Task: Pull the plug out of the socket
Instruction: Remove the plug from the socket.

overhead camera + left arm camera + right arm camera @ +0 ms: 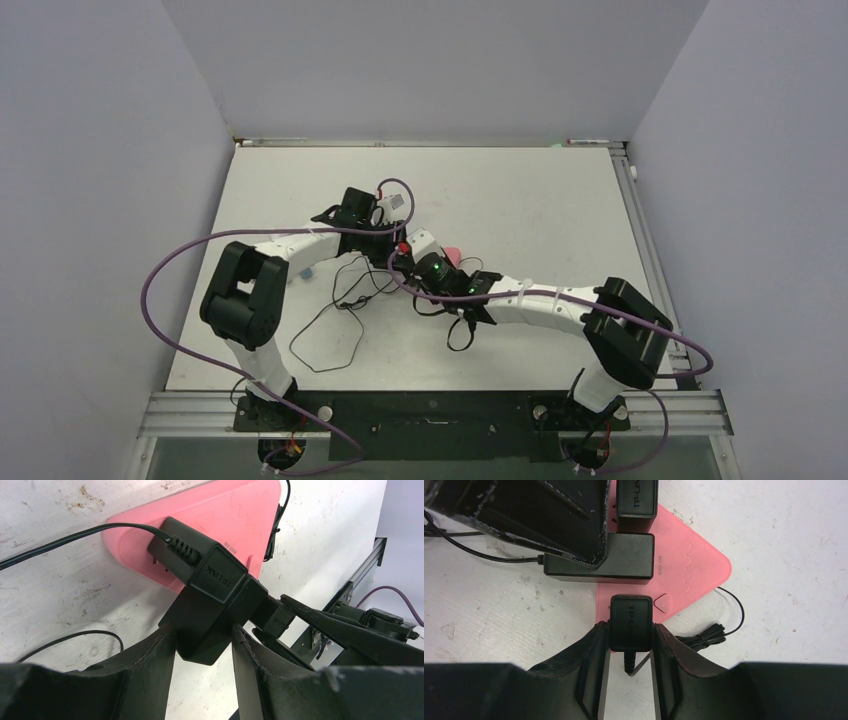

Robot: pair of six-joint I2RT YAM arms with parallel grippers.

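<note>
A pink socket block (694, 565) lies flat on the white table (550, 210), with three black TP-Link plugs in it. My right gripper (630, 630) is shut on the small plug (630, 615) at the block's near edge, its cord hanging between the fingers. My left gripper (204, 635) is part open at the big black adapter plug (215, 595), which still sits in the pink socket block (240, 515). A third plug (637, 500) stands at the far side. In the top view both grippers meet over the socket block (452, 250).
Thin black cords (340, 310) loop across the table in front of the left arm, and a tied cord bundle (701, 635) lies beside the socket. A metal rail (640, 230) runs along the table's right edge. Grey walls enclose the table.
</note>
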